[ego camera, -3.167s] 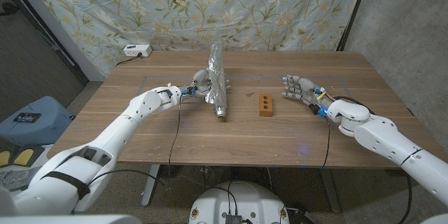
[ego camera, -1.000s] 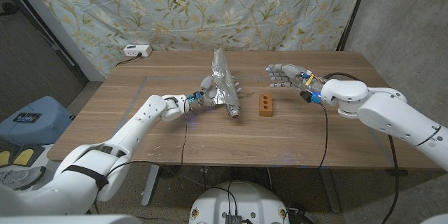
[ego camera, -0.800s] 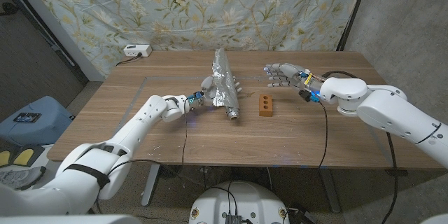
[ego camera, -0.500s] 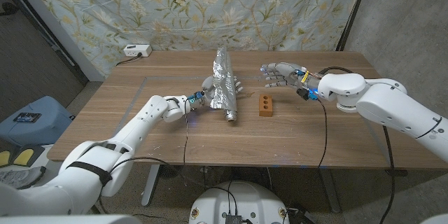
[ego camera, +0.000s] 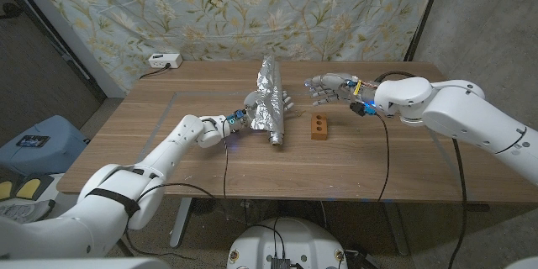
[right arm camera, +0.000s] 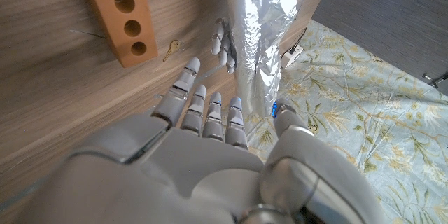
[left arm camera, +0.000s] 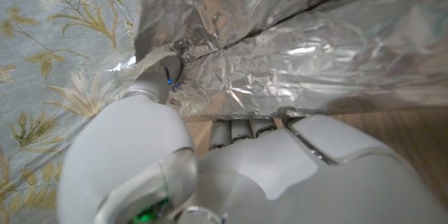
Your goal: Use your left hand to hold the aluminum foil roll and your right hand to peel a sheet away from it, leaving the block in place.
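- Foil roll (ego camera: 271, 105) is being held lengthwise above the middle of the wooden desk (ego camera: 168, 168), its near end pointing toward the robot and a loose, crinkled sheet rising from its far end.
- Left hand (ego camera: 255, 107) is gripping the roll from the roll's left side; its fingers (ego camera: 284, 101) are wrapping over the foil and showing on the far side. In the left wrist view the foil (left arm camera: 294, 49) is pressing close against the palm side of this hand (left arm camera: 280, 161).
- Right hand (ego camera: 329, 90) is hovering above the desk, just to the right of the roll, with its fingers spread apart and holding nothing. In the right wrist view these fingers (right arm camera: 210, 112) are reaching toward the hanging foil sheet (right arm camera: 262, 35) without touching it.
- Wooden block (ego camera: 319, 124), with three round holes along one face, is sitting on the desk to the right of the roll, nearer the robot than the right hand and apart from both.
- Small key (right arm camera: 170, 50) is lying on the desk between the block (right arm camera: 119, 14) and the foil in the right wrist view.
- White power strip (ego camera: 164, 60) is resting at the desk's far left corner, before a floral curtain (ego camera: 210, 8).
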Robot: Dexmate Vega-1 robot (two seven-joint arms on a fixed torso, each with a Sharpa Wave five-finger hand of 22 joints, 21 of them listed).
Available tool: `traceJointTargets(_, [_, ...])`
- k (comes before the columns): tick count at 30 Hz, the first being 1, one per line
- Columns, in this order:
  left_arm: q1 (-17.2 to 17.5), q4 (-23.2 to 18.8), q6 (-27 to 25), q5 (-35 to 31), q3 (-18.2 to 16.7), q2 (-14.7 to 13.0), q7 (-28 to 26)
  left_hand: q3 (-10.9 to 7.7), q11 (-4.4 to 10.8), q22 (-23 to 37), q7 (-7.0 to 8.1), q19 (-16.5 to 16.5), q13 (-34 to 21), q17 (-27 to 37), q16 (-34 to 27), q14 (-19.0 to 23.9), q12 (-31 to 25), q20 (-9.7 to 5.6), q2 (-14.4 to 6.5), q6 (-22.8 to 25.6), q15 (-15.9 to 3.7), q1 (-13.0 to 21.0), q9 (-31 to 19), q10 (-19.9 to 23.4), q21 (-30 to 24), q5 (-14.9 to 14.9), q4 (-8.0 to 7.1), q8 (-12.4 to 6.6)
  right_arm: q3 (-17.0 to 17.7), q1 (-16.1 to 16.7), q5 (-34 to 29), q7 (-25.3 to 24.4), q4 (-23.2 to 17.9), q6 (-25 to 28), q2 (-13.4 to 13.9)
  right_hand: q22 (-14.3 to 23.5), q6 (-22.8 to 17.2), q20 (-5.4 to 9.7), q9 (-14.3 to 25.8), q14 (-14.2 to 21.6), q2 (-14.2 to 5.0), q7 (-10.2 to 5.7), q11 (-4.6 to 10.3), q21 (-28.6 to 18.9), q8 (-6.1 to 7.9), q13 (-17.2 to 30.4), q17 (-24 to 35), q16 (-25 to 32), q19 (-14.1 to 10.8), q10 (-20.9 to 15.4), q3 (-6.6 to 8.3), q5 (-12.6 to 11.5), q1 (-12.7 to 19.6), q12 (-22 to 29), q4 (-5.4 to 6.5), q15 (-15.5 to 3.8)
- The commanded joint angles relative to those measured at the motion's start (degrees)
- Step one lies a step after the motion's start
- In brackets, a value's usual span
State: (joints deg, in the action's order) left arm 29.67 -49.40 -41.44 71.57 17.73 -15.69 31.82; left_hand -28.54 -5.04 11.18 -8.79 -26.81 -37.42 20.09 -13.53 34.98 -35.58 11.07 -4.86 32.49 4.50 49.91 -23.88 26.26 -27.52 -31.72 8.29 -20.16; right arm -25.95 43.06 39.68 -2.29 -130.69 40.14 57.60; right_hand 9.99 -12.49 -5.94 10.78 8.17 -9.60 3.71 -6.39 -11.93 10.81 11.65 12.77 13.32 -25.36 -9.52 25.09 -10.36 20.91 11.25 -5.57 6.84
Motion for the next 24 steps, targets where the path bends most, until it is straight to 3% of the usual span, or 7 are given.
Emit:
traceJointTargets(1, [-0.99, 2.61, 0.07, -1.65, 0.22, 0.89, 3.6, 0.14, -0.61, 0.03, 0.17, -0.2, 0.49, 0.12, 0.34, -0.78, 1.24, 0.38, 0.09, -1.2, 0.37, -0.67, -0.12, -2.06, 0.33, 0.34, -0.13, 0.67, -1.74, -2.84, -1.03, -0.35, -2.04, 3.8, -0.64, 0.15, -0.3, 0.06, 0.2, 0.6, 0.02, 0.73, -0.68, -0.46, 0.17, 0.11, -0.02, 0.42, -0.73, -0.35, 0.31, 0.14, 0.96, 0.36, -0.47, -0.12])
traceJointTargets(12, [-1.05, 2.04, 0.99, -2.96, 0.24, 0.72, 4.33, 0.32, -1.6, 0.04, 1.05, 0.13, 1.75, -0.12, 0.71, -1.81, 4.12, 0.95, 0.07, -4.05, 1.24, -1.32, -0.15, -6.17, 0.49, 1.05, -0.16, 2.07, -3.73, -4.03, -3.21, -2.53, -4.43, 6.62, -2.04, 0.15, -0.66, -0.31, 0.19, 1.38, 0.33, 1.82, -1.29, -0.55, 0.35, 0.1, -0.11, 0.63, -1.28, -0.98, 0.34, 0.21, 1.54, 0.6, -0.96, 0.18])
traceJointTargets(24, [0.66, -2.36, 1.44, -2.94, -0.14, -0.04, 1.66, 0.4, -1.79, 0.05, 1.42, 0.23, 2.5, -0.43, 0.89, -2.35, 5.49, 1.03, 0.28, -5.23, 1.61, -1.54, 0.18, -7.52, 0.56, 1.48, 0.02, 2.9, -6.14, -5.88, -5.34, -4.79, -6.96, 10.53, -4.13, 0.16, -1.43, -0.98, 0.16, 2.9, 1.07, 4.34, -3.75, -0.74, 0.6, 0.1, -0.34, 0.92, -2.59, -2.6, 0.25, 0.26, 2.8, 1.06, -2.09, 1.19])
